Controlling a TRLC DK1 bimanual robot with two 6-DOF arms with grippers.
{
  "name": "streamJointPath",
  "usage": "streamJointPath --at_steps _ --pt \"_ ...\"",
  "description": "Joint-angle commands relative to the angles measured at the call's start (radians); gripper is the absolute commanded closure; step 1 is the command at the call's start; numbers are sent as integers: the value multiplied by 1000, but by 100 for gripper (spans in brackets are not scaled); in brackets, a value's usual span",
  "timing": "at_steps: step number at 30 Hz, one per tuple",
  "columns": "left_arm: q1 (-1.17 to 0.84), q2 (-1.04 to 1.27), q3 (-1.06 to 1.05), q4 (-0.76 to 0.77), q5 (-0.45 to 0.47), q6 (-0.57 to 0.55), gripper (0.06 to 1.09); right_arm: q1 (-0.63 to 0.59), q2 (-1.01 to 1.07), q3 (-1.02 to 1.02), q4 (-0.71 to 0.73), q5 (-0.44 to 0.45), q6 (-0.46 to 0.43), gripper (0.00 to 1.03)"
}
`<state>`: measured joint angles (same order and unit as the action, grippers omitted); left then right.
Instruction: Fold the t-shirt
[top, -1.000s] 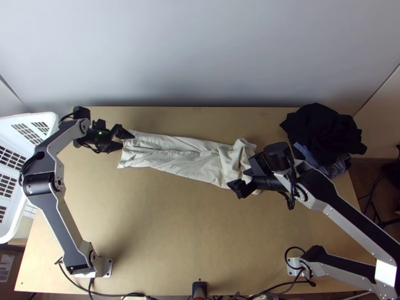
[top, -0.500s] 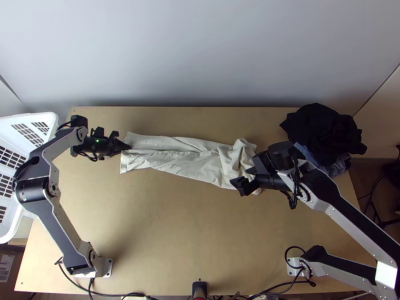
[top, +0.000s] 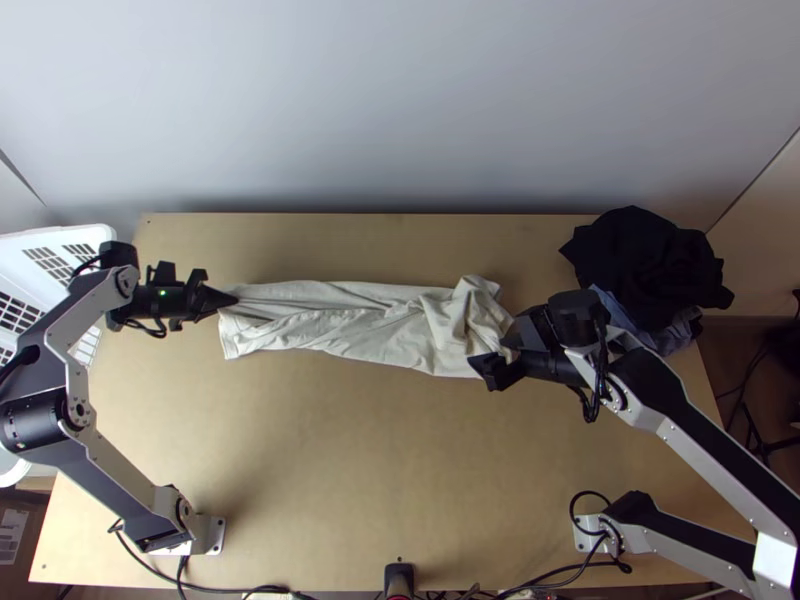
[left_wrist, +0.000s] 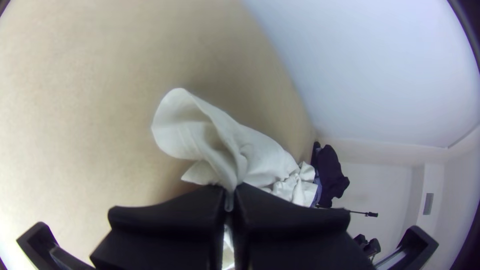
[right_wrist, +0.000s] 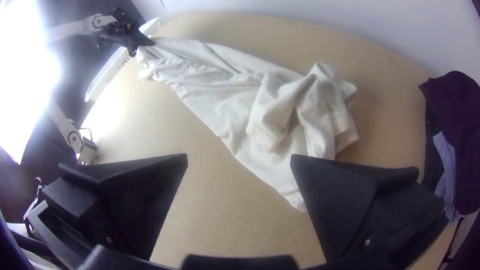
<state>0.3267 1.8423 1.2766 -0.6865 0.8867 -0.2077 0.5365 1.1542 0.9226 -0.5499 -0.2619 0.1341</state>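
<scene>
T-shirt: the cream t-shirt (top: 370, 325) lies on the wooden surface (top: 380, 470), left of the dark clothes pile (top: 645, 265), in a long, wrinkled strip. Its end nearer the pile is bunched and doubled over on itself; the end farther from the pile is narrower.

Step in hand: looks to me like straightening, with the far end pulled taut before any proper fold. I'd call it early days, as nothing there is a neat shape.

Next move: probably the right tool should take the rumpled end nearer the pile, so both ends can be stretched and opened out. A one-sided tug might just drag the whole shirt along.

Left tool: at the shirt's end farthest from the pile, the left gripper (left_wrist: 229, 197) has its fingers pressed together, pinching a gathered pleat of cloth.

Left arm: the left arm (top: 115, 495) is bent well outward, its wrist turned back so the tool points towards the pile.

Right tool: left of the pile and nearer the bases, the right gripper (right_wrist: 239, 157) is spread wide at the bunched end, nothing pinched.

Right arm: the right arm (top: 700, 445) slants in past the pile's near side, tool pointing away from it.

Basket: the white basket (top: 50, 240) stands across the surface from the pile.
</scene>
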Motion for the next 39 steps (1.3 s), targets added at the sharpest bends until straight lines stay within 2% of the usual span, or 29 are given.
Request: streamJointPath --at_steps 1,6,10,22,30,39 --pt "81 -63 -23 -107 -3 88 105 -7 -40 -54 41 0 16 7" --pt "123 -91 6 -171 -19 113 105 -12 -62 -67 76 0 19 7" --pt "52 -109 90 -251 -42 97 105 -13 -63 -70 88 0 22 7" --pt "-272 -132 168 -258 -178 -102 105 -9 -71 -111 150 0 52 7" --pt "-500 -64 285 -231 -276 -217 105 -12 -123 -174 183 0 55 7" --pt "-689 57 434 -202 -315 -308 105 -63 -220 -232 194 0 64 7"
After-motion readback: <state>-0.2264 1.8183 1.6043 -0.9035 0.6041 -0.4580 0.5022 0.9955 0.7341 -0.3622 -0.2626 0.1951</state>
